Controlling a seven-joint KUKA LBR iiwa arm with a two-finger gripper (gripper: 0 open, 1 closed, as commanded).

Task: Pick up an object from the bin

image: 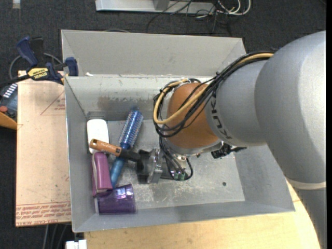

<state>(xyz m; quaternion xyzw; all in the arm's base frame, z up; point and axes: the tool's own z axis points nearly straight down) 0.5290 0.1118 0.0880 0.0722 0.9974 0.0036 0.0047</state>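
- We see the hand (152, 168) low over the floor of the bin (228, 191), near its middle; we cannot tell whether it is open or closed.
- Just to its left lies a black piece (135, 158), beside a blue hairbrush (128, 134) and a wooden handle (105, 148).
- A white block (97, 129) and a purple cup (116, 200) lie further left.

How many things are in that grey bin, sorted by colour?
White: 1, oblong block
Blue: 1, round hairbrush
Purple: 2, flat bar and cup
Brown: 1, wooden-handled tool
Total: 5
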